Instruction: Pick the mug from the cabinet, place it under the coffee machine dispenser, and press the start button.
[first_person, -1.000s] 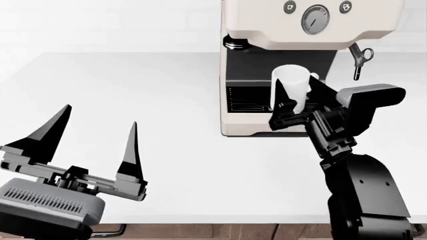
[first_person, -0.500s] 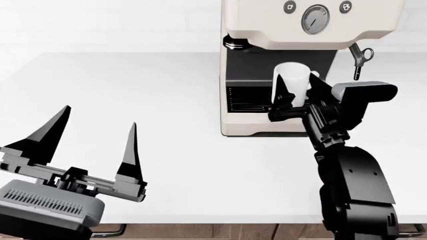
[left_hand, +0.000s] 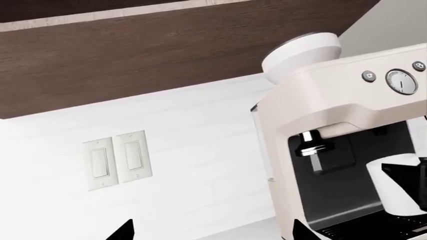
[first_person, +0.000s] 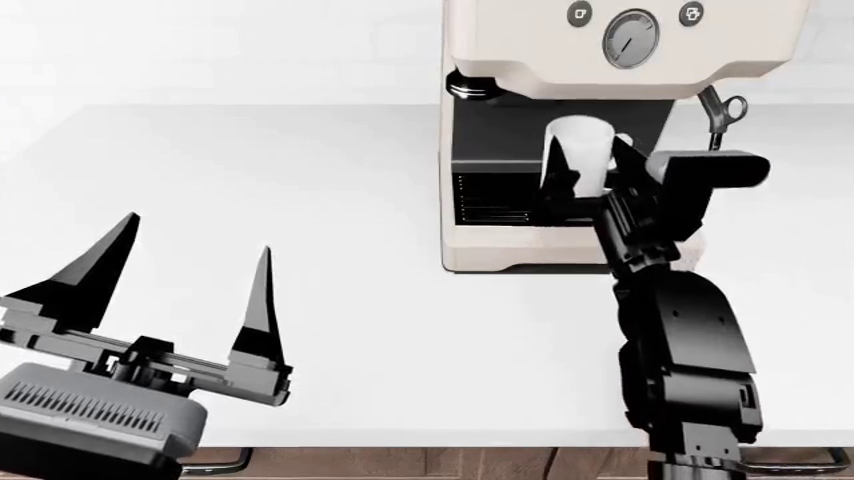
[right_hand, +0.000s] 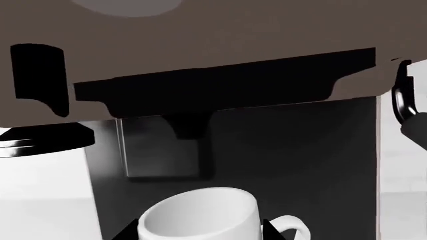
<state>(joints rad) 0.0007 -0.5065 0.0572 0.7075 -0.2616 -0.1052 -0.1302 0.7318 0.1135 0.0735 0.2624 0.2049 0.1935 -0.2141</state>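
The white mug (first_person: 582, 146) stands upright inside the black recess of the cream coffee machine (first_person: 501, 45), with my right gripper (first_person: 587, 178) shut on its sides. In the right wrist view the mug (right_hand: 200, 216) sits directly below the dark dispenser (right_hand: 190, 125), its handle (right_hand: 291, 228) to one side and my right gripper (right_hand: 198, 233) clasping it. My left gripper (first_person: 196, 242) is open and empty at the counter's near left. From the left wrist view, the mug (left_hand: 393, 186) shows in the recess beyond the open left gripper (left_hand: 212, 233).
Two round buttons (first_person: 579, 13) (first_person: 691, 13) flank the gauge (first_person: 630, 38). A chrome steam wand (first_person: 722, 118) hangs right of the recess, a chrome group head (first_person: 467, 88) left of it. The slotted drip tray (first_person: 491, 200) lies below. Wall switches (left_hand: 117, 162) sit under a dark cabinet (left_hand: 167, 45).
My right arm has carried the mug farther back into the machine's recess, still gripped. The left arm has barely moved.
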